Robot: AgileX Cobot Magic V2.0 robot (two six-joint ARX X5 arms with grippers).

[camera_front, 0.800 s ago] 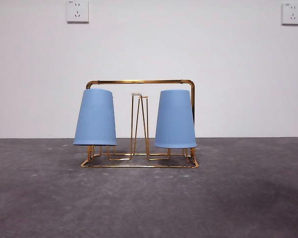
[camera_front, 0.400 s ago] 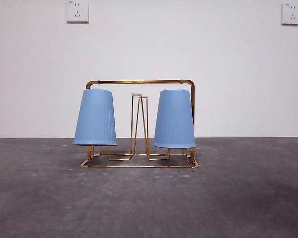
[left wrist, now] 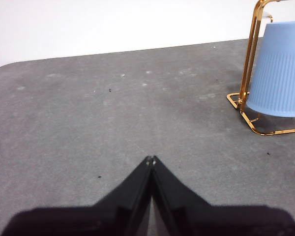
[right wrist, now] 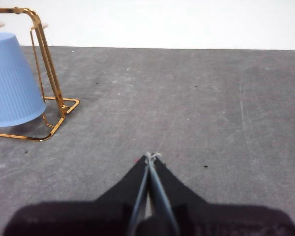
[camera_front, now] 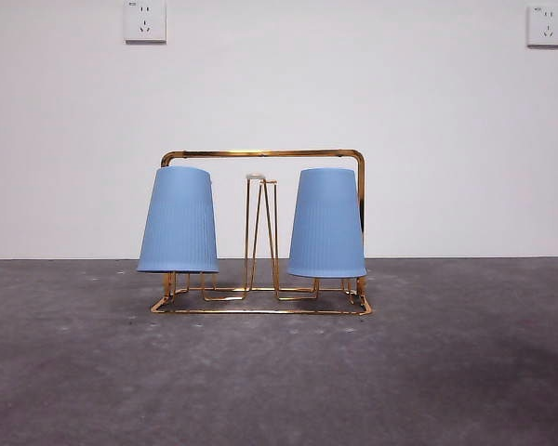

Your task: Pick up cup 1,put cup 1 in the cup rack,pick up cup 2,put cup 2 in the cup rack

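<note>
Hanging upside down on the rack [camera_front: 260, 154], both blue cups sit clear of the table [camera_front: 279, 372] in the front view: the left cup [camera_front: 178, 220] at the frame's left end, the right cup [camera_front: 327, 223] just inside the right upright, with a pair of bare narrow prongs [camera_front: 262, 232] standing between them. Each cup's rim hangs a little above the rack's flat base, and both lean slightly. That view shows no arm at all, only the white wall behind with two sockets [camera_front: 145, 20] high up. The wrist views supply the grippers. The left gripper [left wrist: 150, 159] hovers over bare grey table with its jaws pressed together to a point, holding nothing; the left cup [left wrist: 280, 71] and a corner of the rack [left wrist: 250, 59] lie well apart from it, at the picture's edge. The right gripper [right wrist: 150, 156] is likewise closed tip to tip and empty, over bare table, with the right cup [right wrist: 12, 81] and the rack's end frame [right wrist: 46, 64] well apart from it. The wrist views show only one cup each and one end of the rack; the front view alone shows the whole frame, the middle prongs and both cups together.
</note>
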